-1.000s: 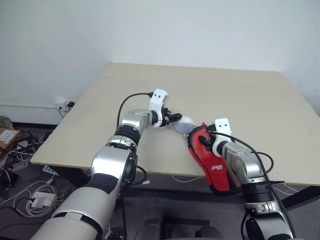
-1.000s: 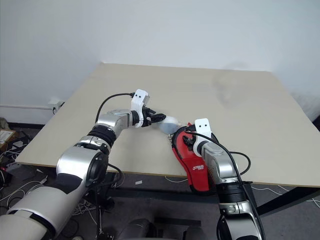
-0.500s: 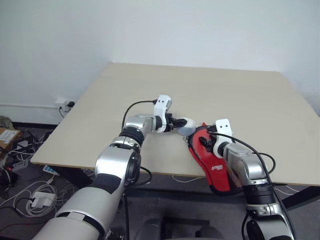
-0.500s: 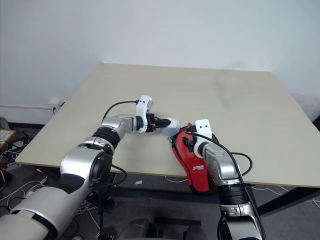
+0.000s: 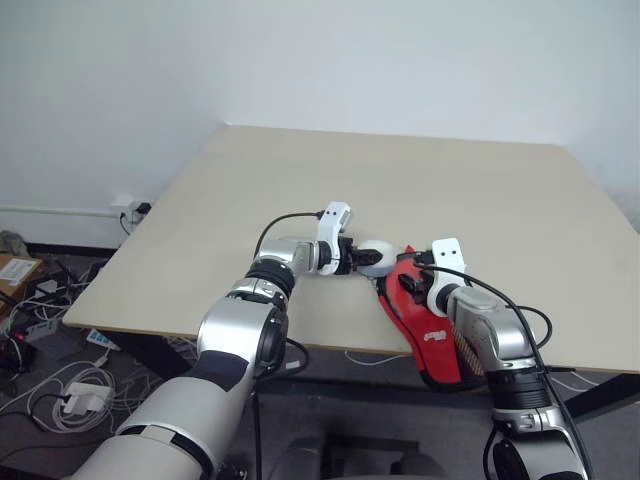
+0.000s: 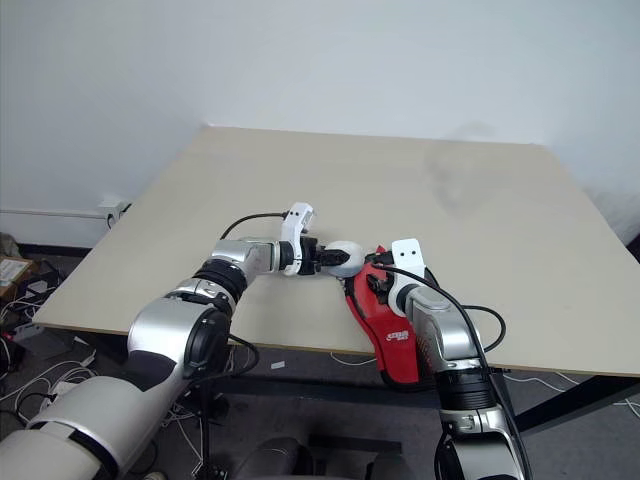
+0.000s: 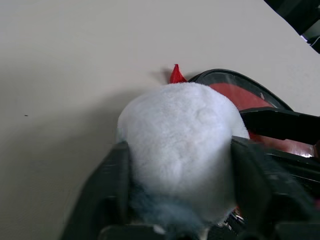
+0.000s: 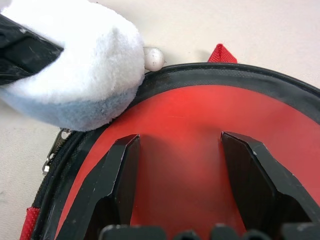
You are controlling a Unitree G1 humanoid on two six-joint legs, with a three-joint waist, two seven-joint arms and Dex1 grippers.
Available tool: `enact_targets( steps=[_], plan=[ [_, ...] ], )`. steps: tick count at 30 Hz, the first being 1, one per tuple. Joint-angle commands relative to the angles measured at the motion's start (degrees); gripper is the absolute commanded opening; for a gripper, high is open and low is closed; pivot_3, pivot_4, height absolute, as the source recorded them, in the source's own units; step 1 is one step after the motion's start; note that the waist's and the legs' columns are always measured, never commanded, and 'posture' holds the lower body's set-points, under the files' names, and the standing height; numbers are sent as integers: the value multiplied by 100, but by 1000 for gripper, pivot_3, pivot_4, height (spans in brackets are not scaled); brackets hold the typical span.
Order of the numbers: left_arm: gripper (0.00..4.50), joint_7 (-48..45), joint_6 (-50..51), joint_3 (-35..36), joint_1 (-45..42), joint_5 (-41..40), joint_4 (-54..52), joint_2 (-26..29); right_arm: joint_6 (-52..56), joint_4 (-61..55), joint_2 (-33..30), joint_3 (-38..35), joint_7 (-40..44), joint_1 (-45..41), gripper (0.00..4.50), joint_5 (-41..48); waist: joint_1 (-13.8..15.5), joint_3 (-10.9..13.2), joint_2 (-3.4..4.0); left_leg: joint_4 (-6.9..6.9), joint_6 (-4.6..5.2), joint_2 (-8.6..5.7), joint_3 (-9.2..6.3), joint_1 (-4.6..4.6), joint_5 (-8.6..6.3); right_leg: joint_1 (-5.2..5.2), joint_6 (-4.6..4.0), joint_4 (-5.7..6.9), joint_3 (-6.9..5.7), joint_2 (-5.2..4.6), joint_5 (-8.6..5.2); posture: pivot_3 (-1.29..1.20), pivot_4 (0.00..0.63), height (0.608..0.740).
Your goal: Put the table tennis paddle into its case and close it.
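Observation:
The red case [image 5: 437, 345] lies at the table's front edge, its narrow end hanging over it. My right gripper [image 5: 404, 284] rests on its wide end, fingers apart on the red face [image 8: 200, 125], holding nothing. A pale bluish-white fluffy lump [image 5: 378, 255] sits against the case's black rim [image 8: 210, 72]. My left gripper [image 5: 364, 258] comes in from the left and is shut on that lump [image 7: 182, 135], one finger on each side. A zipper pull [image 8: 52, 150] lies along the rim. The table tennis paddle is hidden.
The beige table [image 5: 450, 190] stretches bare behind and to both sides of the case. Its front edge runs just below my grippers. Cables and a power strip [image 5: 65, 395] lie on the floor at the left.
My left gripper has moved right toward the case and its fingers have closed in on the fluffy lump, which now sits against the case's rim. The right gripper has stayed still.

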Motion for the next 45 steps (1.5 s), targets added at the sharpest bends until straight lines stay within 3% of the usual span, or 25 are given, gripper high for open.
enact_targets(
  steps=[1, 4, 7, 25, 36, 39, 45],
  plan=[
    [1420, -50, -27, -80, -17, 85, -31, -108, 395, 224, 0, 36, -68, 205, 2820, -16, 1, -2, -3, 0, 0, -1, -1, 0, 0, 0, 0, 0, -1, -1, 0, 0, 0, 715],
    [561, 91, -88, -54, -64, 77, -22, -109, 535, 98, -14, 142, -12, 279, 2820, 16, 3, -4, -6, 0, 0, -4, -6, 0, 0, 2, 0, 0, -6, -3, 0, 0, 0, 715],
    [37, 433, -253, 71, -192, 16, 5, -89, 700, 5, -17, 208, -19, 339, 2820, 18, 2, -7, -10, 0, 0, -5, -8, 0, 0, 3, 0, 0, -8, -5, 0, 0, 0, 715],
    [37, 1875, -958, 904, -962, -193, 275, -436, 1145, -530, 62, 446, -149, 794, 2820, -15, -3, -19, -29, -1, -1, -1, -6, 0, -1, -1, 0, 1, -13, -7, 0, 0, 0, 715],
    [37, 2393, -1456, 988, -1085, 22, 351, -849, 1339, -963, 76, 503, -245, 1087, 2820, -30, 1, -22, -33, -1, -2, -3, -6, 0, -1, 0, 0, 0, -19, -10, 0, 0, 0, 715],
    [37, 2297, -1782, 827, -1015, 188, 345, -1037, 1360, -1008, 60, 506, -261, 1108, 2820, -33, 1, -22, -34, -1, -1, -4, -6, -1, -2, 0, 0, -1, -21, -12, 0, 0, 0, 715],
    [37, 1107, -2281, 473, -780, 462, 296, -1296, 1259, -1159, 44, 495, -273, 1163, 2820, -25, 2, -22, -32, -1, -1, -6, -4, -1, -1, 0, 0, -2, -23, -12, 0, 0, 0, 715]
  ],
)
